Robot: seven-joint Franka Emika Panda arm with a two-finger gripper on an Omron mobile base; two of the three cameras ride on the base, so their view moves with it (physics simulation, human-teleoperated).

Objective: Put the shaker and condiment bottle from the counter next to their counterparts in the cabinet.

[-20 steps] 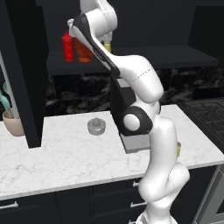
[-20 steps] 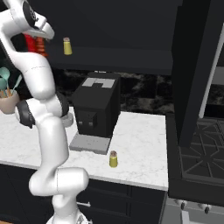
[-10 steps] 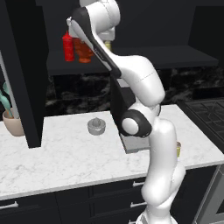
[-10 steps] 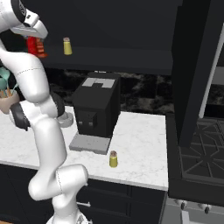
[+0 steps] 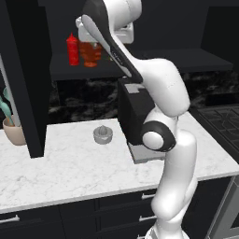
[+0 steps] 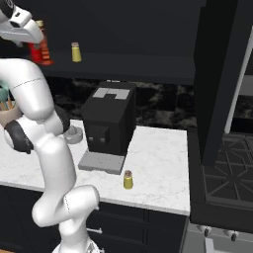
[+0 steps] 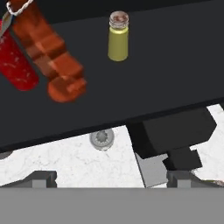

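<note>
The condiment bottle (image 5: 91, 52) (image 7: 54, 59) stands on the cabinet shelf (image 5: 154, 65), touching or nearly touching the slim red squeeze bottle (image 5: 73, 49) (image 7: 15, 63). A yellow shaker with a pale cap (image 6: 75, 52) (image 7: 118, 37) stands alone further along the same shelf. On the counter (image 6: 158, 168), a second shaker (image 6: 128, 180) stands by the front edge, in front of the coffee machine. My gripper (image 7: 110, 179) hangs open and empty in front of the shelf, held back from the bottles.
A black coffee machine (image 6: 109, 118) sits mid-counter under the shelf. A grey juicer-like dish (image 5: 102, 134) lies to its left, a pot of utensils (image 5: 14, 133) at the far left. A tall black cabinet door hangs open above the counter. A stove (image 6: 222, 173) lies at the right.
The hand has drawn back a little from the shelf with its jaws still open. The condiment bottle stays on the shelf beside the red squeeze bottle.
</note>
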